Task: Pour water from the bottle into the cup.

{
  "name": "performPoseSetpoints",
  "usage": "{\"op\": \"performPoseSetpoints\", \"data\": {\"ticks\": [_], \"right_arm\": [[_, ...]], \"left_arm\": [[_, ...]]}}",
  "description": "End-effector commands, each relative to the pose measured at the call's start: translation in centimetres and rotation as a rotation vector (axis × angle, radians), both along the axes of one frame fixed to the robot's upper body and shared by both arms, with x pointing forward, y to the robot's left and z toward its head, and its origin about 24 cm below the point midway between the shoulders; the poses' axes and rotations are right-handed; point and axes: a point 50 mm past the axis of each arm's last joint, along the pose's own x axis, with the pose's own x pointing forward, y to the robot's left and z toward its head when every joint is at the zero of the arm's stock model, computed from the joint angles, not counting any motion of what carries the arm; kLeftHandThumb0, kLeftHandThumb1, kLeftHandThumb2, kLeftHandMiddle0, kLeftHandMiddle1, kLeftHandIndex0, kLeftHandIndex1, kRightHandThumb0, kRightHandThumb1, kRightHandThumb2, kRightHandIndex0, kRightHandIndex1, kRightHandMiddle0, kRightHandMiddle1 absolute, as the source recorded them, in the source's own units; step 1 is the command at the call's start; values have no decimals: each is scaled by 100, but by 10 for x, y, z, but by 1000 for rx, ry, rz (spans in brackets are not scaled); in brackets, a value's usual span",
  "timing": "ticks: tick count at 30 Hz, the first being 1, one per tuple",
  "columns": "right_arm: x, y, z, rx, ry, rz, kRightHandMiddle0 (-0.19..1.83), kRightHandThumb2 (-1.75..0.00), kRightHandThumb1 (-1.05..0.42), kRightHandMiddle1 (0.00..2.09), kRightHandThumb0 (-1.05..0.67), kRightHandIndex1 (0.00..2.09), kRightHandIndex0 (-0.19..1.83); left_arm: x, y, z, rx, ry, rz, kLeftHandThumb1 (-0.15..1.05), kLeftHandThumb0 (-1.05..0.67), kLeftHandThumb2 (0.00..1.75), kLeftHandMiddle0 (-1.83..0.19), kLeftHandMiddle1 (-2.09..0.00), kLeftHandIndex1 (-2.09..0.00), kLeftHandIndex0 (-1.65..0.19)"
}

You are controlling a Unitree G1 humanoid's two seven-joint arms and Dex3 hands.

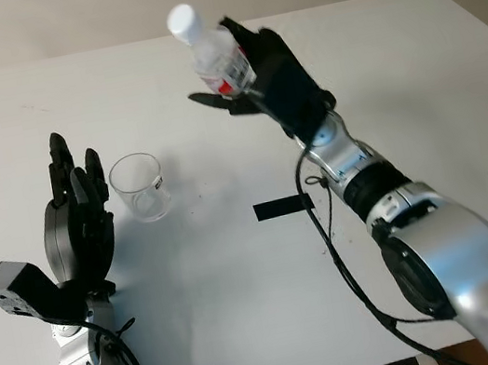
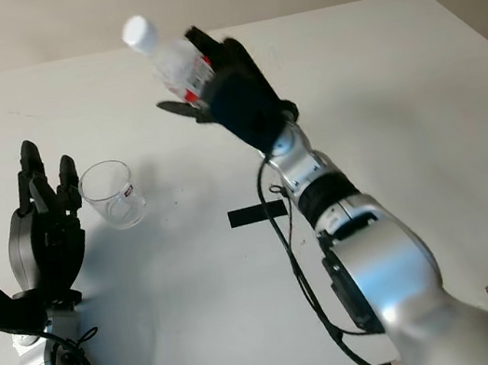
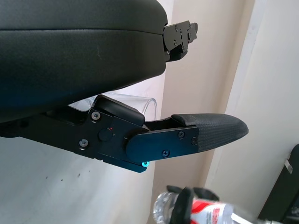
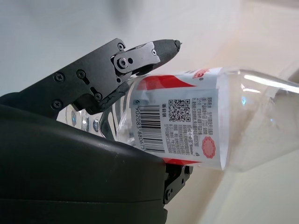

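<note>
Bottle: I'm holding the clear plastic water bottle with the white cap and red-and-white label up off the white table, well above and to the far right of the clear plastic cup.
Right hand: my black three-finger right hand is gripping the bottle around its labelled middle; in the right wrist view the fingers are wrapping over the label with the barcode showing.
Bottle axis: I'm reading the long axis as tilted, cap end leaning up and toward the cup's side, base tucked into the palm. The cap looks to be on, so I'm judging no water can leave yet.
Cup: it's standing upright on the table, mouth up, looking empty as far as I can tell.
Left hand: my black left hand is sitting open just beside the cup on the side away from the bottle, holding nothing; I can't tell whether it's touching the cup wall.
Key relation: the cup is lying down and leftward from the bottle's mouth, much nearer my left hand than my right. I'm judging the pour needs the right arm carried across until the mouth is hanging over the cup's rim.
Other: a strip of black tape is lying on the table between the cup and my right forearm.
</note>
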Motion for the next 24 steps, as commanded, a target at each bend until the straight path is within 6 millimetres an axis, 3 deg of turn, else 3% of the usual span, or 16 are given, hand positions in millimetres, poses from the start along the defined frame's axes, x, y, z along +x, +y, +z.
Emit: {"op": "performPoseSetpoints", "data": {"ticks": [1,8,13,24], "right_arm": [[-5,-7,2,33,-17,37,97,-24,-105,209,-23,209,107],[-29,-18,-17,206,202,205,92,-26,-105,209,-23,209,108],[-42,-28,-26,282,315,204,76,-29,-105,209,-24,209,104],[-56,-40,-45,299,383,166,44,-31,-105,209,-25,209,110]], "left_arm": [[-7,1,-10,-11,26,8,105,-86,56,6,0,0,18],[-8,1,-11,-23,32,15,105,-86,54,4,0,0,16],[-8,2,-10,-14,29,17,105,-85,56,4,0,0,16],[-7,3,-8,-9,27,7,105,-85,56,3,0,0,14]]}}
